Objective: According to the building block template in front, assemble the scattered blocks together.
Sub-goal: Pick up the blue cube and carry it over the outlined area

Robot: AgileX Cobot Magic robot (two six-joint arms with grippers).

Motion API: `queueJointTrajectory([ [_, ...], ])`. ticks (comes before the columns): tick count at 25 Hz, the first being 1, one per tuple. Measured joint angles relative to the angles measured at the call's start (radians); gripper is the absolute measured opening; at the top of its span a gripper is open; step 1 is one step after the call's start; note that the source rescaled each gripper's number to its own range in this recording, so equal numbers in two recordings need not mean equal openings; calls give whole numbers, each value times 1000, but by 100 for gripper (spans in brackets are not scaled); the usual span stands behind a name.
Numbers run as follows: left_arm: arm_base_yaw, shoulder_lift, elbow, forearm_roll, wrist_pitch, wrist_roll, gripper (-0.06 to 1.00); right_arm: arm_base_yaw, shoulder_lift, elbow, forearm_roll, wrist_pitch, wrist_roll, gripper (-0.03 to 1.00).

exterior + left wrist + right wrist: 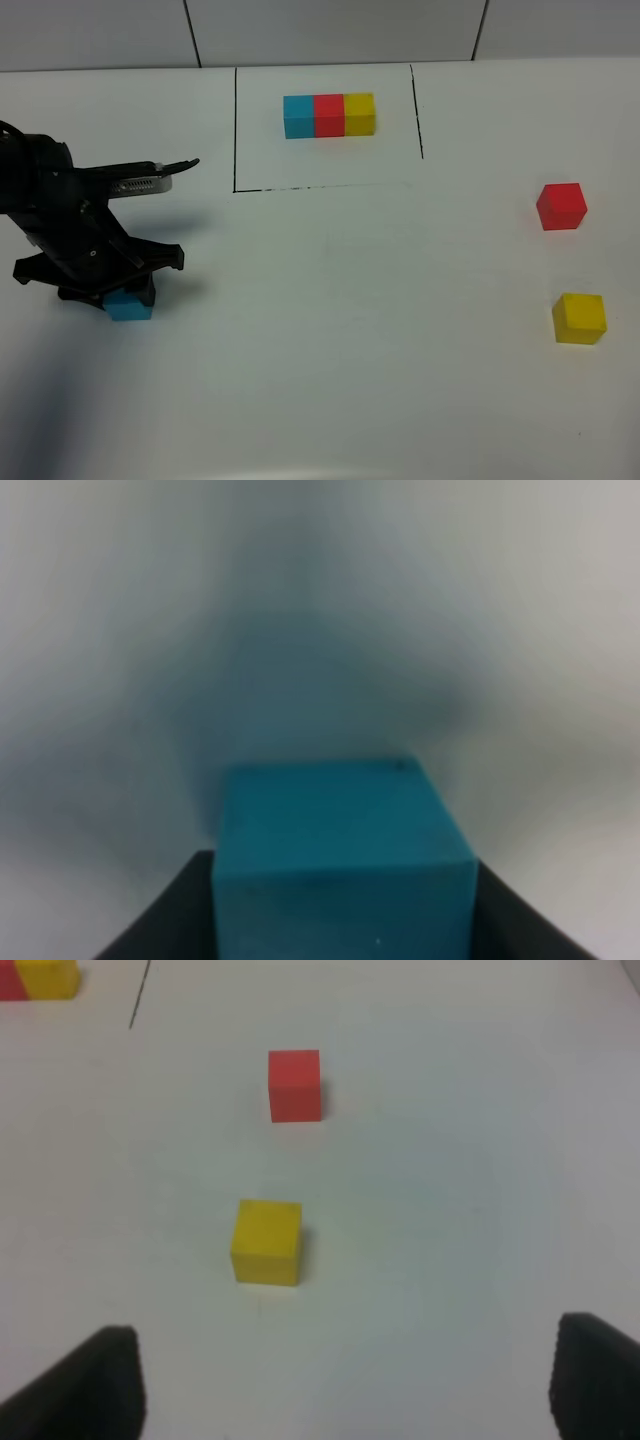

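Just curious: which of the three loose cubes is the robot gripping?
The blue cube, clamped in the left gripper; the red cube and yellow cube sit free, far right.

High camera looks steeply down on the white tabletop (350, 380), whole work area in frame. Left wrist camera sits very close on the cyan-blue cube (340, 860), blurred; high view shares it. Right wrist camera stands farther back, facing the red cube (295, 1085), yellow cube (267, 1242) and template (40, 978) corner, all shared with the high view.
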Motion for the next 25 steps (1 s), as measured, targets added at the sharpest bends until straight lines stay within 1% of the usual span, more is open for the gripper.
queueJointTrajectory([
  [3, -3, 0, -38, 21, 45, 18, 0, 0, 0, 0, 0, 0, 0, 67],
  [6, -26, 0, -101, 27, 135, 72, 0, 0, 0, 0, 1, 0, 0, 67],
  [8, -61, 0, -149, 30, 186, 154, 0, 0, 0, 0, 1, 0, 0, 67],
  [11, -126, 1, -232, 53, 221, 260, 0, 0, 0, 0, 4, 0, 0, 67],
  [14, -189, 29, -347, 88, 291, 353, 0, 0, 0, 0, 4, 0, 0, 67],
  [19, -267, 143, -540, 126, 427, 562, 0, 0, 0, 0, 4, 0, 0, 67],
  [22, -310, 218, -649, 128, 472, 679, 0, 0, 0, 0, 5, 0, 0, 67],
  [25, -352, 285, -752, 128, 495, 812, 0, 0, 0, 0, 5, 0, 0, 67],
])
